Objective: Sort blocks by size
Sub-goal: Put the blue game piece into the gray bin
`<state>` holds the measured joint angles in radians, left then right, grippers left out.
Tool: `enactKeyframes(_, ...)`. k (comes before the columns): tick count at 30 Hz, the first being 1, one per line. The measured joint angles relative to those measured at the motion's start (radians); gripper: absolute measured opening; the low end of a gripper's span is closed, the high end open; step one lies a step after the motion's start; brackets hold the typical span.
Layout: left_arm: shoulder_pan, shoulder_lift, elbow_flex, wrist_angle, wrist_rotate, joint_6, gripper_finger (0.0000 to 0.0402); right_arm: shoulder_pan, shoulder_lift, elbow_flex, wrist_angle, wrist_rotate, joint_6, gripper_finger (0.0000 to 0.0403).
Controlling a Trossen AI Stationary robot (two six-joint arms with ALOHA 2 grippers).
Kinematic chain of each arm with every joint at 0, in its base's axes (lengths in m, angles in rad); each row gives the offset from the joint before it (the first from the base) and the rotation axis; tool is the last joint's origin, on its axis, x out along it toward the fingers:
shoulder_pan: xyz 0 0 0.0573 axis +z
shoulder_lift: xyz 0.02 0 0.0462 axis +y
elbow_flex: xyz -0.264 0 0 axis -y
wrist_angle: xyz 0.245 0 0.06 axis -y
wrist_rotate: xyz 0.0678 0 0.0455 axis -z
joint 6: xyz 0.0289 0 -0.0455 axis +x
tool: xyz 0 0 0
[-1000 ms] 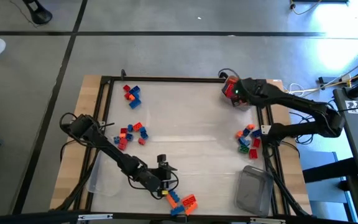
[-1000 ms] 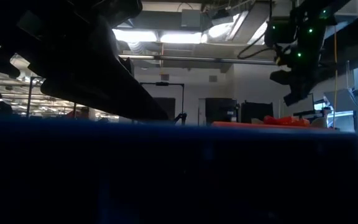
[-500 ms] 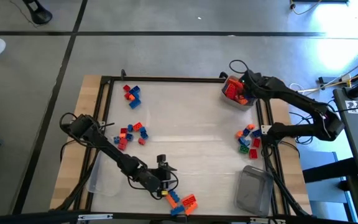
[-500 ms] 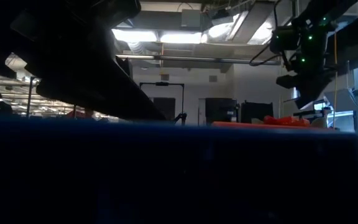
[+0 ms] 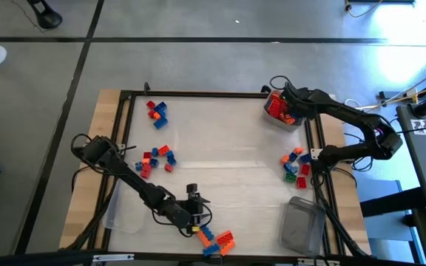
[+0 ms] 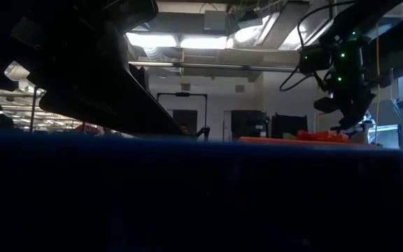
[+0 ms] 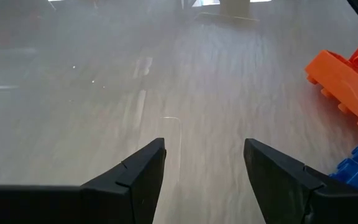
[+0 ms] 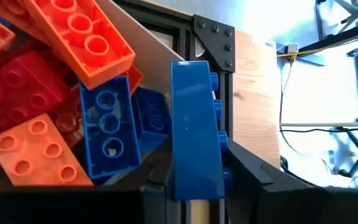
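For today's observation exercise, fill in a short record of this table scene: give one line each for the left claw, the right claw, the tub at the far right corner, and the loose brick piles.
left claw: open, empty, low over bare table beside an orange brick
right claw: shut on a blue brick, above the tub
tub: at the table's far right corner, holds red, orange and blue bricks
loose piles: two groups on the left side, one by the right edge, one at the near edge

Red, orange, blue blocks (image 5: 158,157) in scattered clusters.
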<state>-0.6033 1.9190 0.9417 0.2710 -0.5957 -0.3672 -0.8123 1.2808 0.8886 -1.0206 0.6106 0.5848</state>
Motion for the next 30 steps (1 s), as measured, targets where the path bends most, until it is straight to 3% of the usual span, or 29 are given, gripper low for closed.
enactKeyframes(8, 0.000, 0.000, 0.000, 0.000, 0.000, 0.000, 0.0208, 0.000, 0.010, 0.000, 0.031, 0.001, 0.044, 0.0101)
enactKeyframes(22, -0.005, 0.000, 0.000, 0.000, 0.000, 0.000, 0.0208, 0.000, 0.059, 0.000, 0.021, 0.050, 0.087, 0.0184)
enactKeyframes(30, -0.005, 0.000, 0.000, 0.001, 0.000, 0.000, 0.0208, 0.037, -0.005, 0.000, 0.003, 0.059, 0.041, 0.0187)
